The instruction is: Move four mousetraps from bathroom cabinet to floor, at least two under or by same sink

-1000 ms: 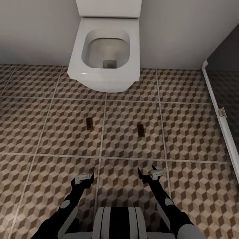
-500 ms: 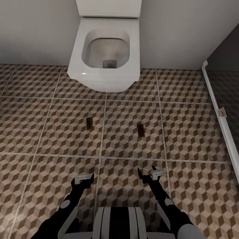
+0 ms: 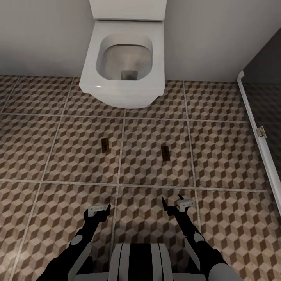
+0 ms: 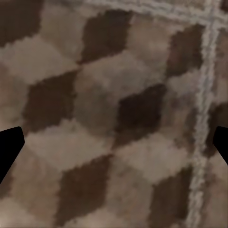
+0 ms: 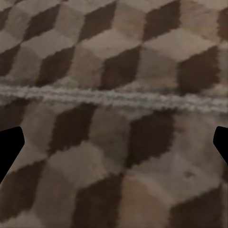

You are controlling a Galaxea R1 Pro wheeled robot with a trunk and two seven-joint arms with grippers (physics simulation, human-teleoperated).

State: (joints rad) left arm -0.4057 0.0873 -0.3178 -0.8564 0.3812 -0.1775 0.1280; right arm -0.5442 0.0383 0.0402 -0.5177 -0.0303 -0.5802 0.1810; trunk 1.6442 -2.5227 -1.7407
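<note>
Two traps down on the tiles, both arms hanging empty

Left gripper (image 3: 102, 210) hovers low with its jaws apart, nothing between them; ahead lies one mousetrap (image 3: 104, 144) flat on the bathroom floor (image 3: 39, 156), then a second mousetrap (image 3: 165, 153) on the neighbouring tile, both before the toilet (image 3: 123, 62), likely just set down. Right gripper (image 3: 171, 206) is spread wide too, empty, over bare tile.

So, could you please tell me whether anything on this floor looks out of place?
Two mousetraps lie flat on the bathroom floor before the toilet, with no sink in sight. Nothing looks spilled or damaged. The left hand and right hand hang open and empty.
</note>
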